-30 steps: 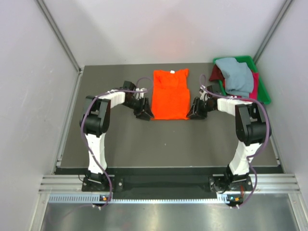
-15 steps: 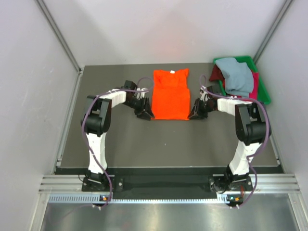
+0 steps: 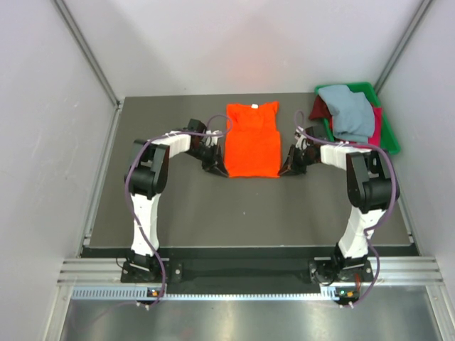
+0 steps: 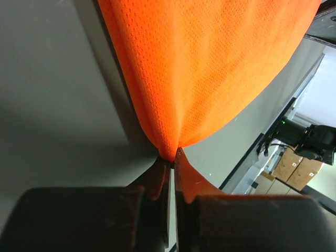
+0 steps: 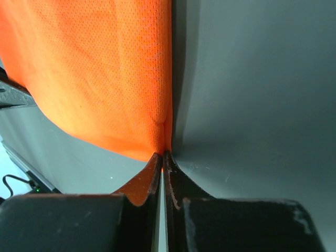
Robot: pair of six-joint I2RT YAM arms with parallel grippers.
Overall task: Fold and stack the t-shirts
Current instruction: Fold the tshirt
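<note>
Seen from above, the bright orange cloth t-shirt [image 3: 252,142] is laid flat on the dark bench [image 3: 185,206]; in the wrist views its near corners are pinched by the left hand [image 4: 171,157] and the right hand [image 5: 163,156], and should be raised evenly.

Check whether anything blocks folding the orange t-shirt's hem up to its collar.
Nothing visible does. The left gripper and right gripper each pinch a near corner of the orange t-shirt; nothing lies on it, and the green tray sits apart at its right.
</note>
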